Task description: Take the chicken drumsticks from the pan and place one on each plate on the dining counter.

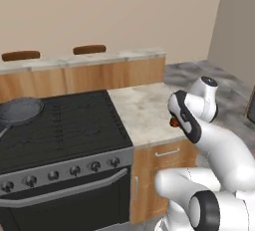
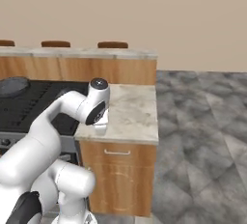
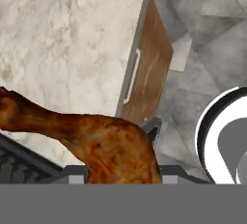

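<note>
Gripper (image 3: 120, 179) was clenched on a chicken drumstick (image 3: 103, 143), held above the stone counter (image 1: 142, 108) right of the stove (image 1: 60, 120). Meat looked brown, glossy, prob slippery; grip sat at thick end, bone end sticking out. Pan (image 1: 20, 110) sat far left.

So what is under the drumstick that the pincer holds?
In the hand view, the drumstick hangs over the edge of the stone counter, with the dark stove edge beside it. The meat covers the counter right below it.
</note>
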